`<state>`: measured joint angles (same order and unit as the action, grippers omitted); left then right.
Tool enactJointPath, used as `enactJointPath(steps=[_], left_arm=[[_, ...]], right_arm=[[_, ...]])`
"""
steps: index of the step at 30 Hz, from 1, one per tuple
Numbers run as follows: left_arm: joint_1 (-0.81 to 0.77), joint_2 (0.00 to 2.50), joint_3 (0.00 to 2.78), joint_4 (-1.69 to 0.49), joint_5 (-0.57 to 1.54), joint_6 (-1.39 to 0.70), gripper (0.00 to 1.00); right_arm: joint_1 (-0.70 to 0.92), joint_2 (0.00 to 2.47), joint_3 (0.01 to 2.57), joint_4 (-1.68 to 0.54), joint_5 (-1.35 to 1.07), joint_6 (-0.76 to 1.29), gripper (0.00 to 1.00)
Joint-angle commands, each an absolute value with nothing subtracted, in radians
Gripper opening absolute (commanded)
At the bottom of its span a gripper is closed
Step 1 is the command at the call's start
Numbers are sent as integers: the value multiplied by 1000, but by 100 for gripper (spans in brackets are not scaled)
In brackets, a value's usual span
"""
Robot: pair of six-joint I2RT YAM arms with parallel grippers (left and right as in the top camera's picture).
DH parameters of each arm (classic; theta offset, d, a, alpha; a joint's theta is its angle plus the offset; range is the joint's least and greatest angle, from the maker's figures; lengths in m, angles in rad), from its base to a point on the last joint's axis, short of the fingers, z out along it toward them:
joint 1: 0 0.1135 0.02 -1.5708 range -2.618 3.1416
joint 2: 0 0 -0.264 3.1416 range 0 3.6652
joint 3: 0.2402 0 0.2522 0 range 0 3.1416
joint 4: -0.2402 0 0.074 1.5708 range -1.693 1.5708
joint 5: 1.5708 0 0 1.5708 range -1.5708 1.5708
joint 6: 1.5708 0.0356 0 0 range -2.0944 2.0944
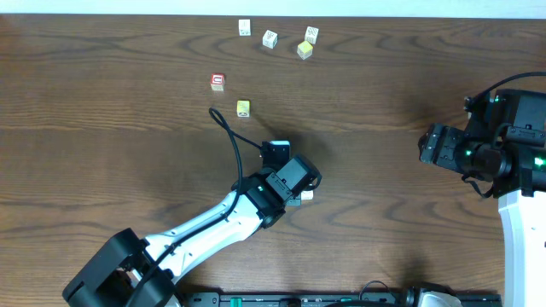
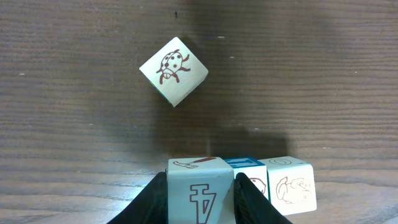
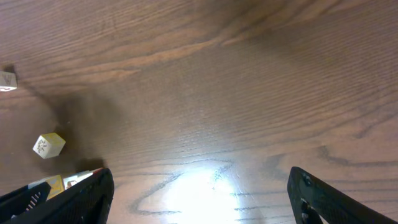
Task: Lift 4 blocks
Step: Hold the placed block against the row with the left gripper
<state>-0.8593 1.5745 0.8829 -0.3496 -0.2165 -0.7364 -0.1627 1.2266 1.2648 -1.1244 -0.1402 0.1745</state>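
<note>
My left gripper (image 2: 201, 182) is clamped on a cream block (image 2: 198, 198) with a red figure printed on its face, and the black fingers (image 2: 158, 194) press on its two sides. A blue-topped block (image 2: 244, 163) sits right against its right side, and a cream block with a red animal outline (image 2: 291, 185) comes next in the row. Ahead of the gripper and apart from that row, a ladybug block (image 2: 173, 70) lies corner-on on the wooden table (image 2: 311, 74). The held block is clear of the wood.

From overhead, this arm reaches in from the near left to about mid-table. Three white blocks (image 1: 270, 38) sit near the far edge, with a yellow cube (image 1: 304, 50) just beside the rightmost one. A red cube (image 1: 217, 82) and a second yellow cube (image 1: 243, 107) lie between them and the arm.

My right gripper (image 3: 199, 198) is at the right side, spread wide with only bare wood between its fingers.
</note>
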Motion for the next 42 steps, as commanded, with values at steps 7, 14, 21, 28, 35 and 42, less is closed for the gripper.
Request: enactJointPath(steps=[7, 14, 21, 28, 35, 42], left_arm=[[-860, 1629, 869, -348, -240, -762, 8], [-861, 1635, 869, -341, -240, -762, 8], [-861, 1635, 869, -338, -240, -762, 9], [-861, 1635, 869, -338, -236, -762, 12], [-868, 1636, 869, -338, -233, -762, 11], [-872, 1646, 869, -338, -233, -765, 11]], right_arm=[[-169, 1225, 1260, -1122, -149, 163, 87], [-169, 1225, 1260, -1122, -148, 163, 87], [-169, 1225, 1260, -1121, -148, 163, 87], [-169, 1225, 1260, -1122, -149, 163, 87], [-169, 1225, 1260, -1122, -148, 163, 87], [-169, 1225, 1260, -1122, -149, 163, 87]])
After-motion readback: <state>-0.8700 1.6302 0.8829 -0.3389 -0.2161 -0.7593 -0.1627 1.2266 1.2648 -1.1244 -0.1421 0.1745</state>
